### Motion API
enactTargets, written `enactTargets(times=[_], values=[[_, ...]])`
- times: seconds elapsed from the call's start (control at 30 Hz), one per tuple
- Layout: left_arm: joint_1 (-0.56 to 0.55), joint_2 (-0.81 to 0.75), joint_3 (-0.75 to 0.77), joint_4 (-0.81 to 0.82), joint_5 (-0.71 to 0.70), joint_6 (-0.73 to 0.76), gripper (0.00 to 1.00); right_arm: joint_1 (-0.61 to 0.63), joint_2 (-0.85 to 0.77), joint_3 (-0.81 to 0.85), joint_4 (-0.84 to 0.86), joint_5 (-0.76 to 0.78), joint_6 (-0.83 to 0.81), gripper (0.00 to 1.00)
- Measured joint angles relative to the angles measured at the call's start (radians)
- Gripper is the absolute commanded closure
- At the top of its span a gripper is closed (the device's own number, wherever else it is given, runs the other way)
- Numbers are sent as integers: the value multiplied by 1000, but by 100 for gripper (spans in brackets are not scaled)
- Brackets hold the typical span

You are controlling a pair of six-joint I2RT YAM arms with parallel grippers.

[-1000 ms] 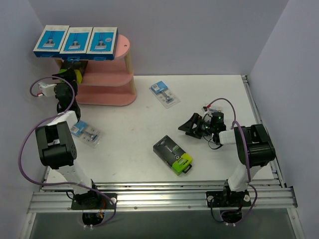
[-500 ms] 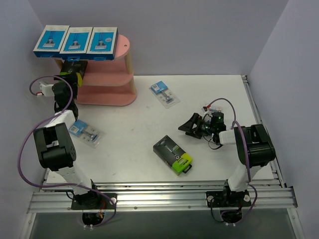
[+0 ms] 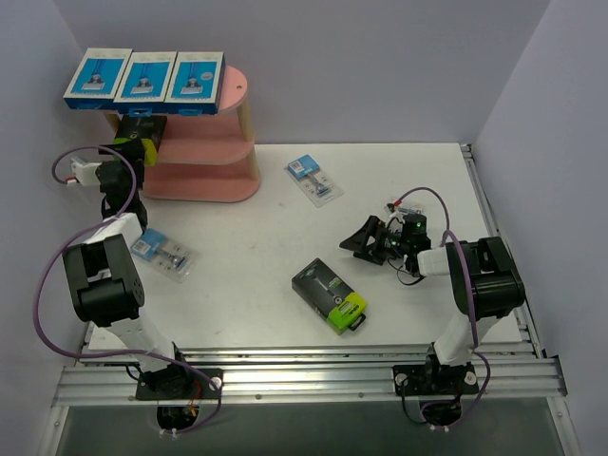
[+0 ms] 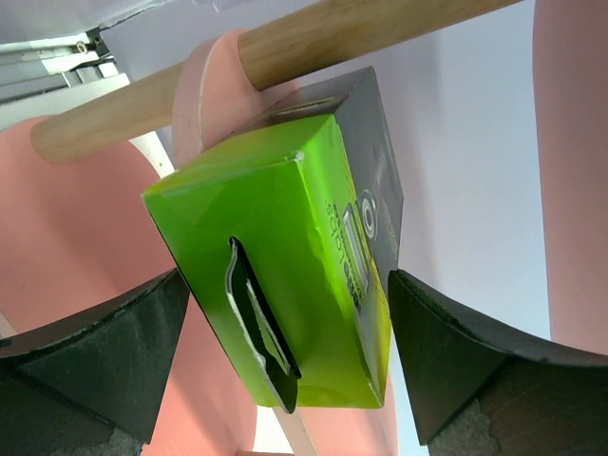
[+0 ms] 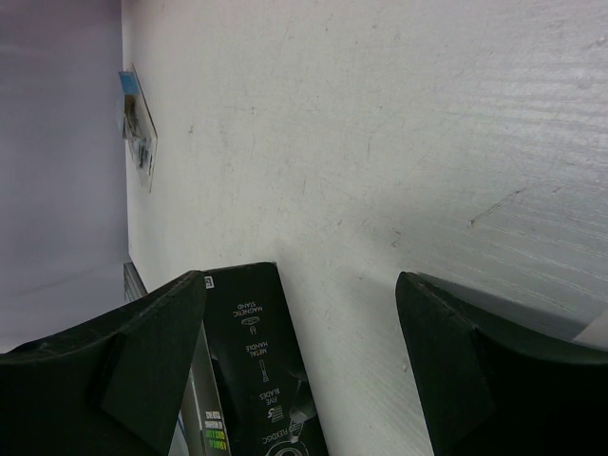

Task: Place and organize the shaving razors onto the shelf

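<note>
The pink shelf (image 3: 204,152) stands at the back left, with three blue-and-white boxes (image 3: 145,78) side by side on its top board. A black box with a lime-green end (image 3: 144,125) lies on the middle board. My left gripper (image 3: 133,147) is open at that box's green end (image 4: 285,256), a finger close on each side. My right gripper (image 3: 366,237) is open and empty, low over the table. A second black box (image 3: 329,294) lies at front centre and also shows in the right wrist view (image 5: 256,370). Two blister packs (image 3: 313,179) (image 3: 161,250) lie on the table.
A wooden post (image 4: 332,38) of the shelf runs just behind the green box. Purple walls close in on the left, back and right. A metal rail (image 3: 304,370) runs along the near edge. The far blister pack shows in the right wrist view (image 5: 138,128).
My left wrist has shifted slightly left, back from the shelf. The black box stays on the middle board. The right arm has not moved.
</note>
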Motion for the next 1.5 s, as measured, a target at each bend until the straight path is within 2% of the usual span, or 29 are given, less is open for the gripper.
enactTargets(times=[0.37,0.93,1.5], values=[[21,-21,-31,52,31,-19,6,0,-2,0,-2,1,-5,22],[82,-166,-105,2,103,-6,6,0,-30,-3,-45,29,-35,21],[95,-172,-127,3,151,-23,6,0,-35,-3,-55,35,-45,22]])
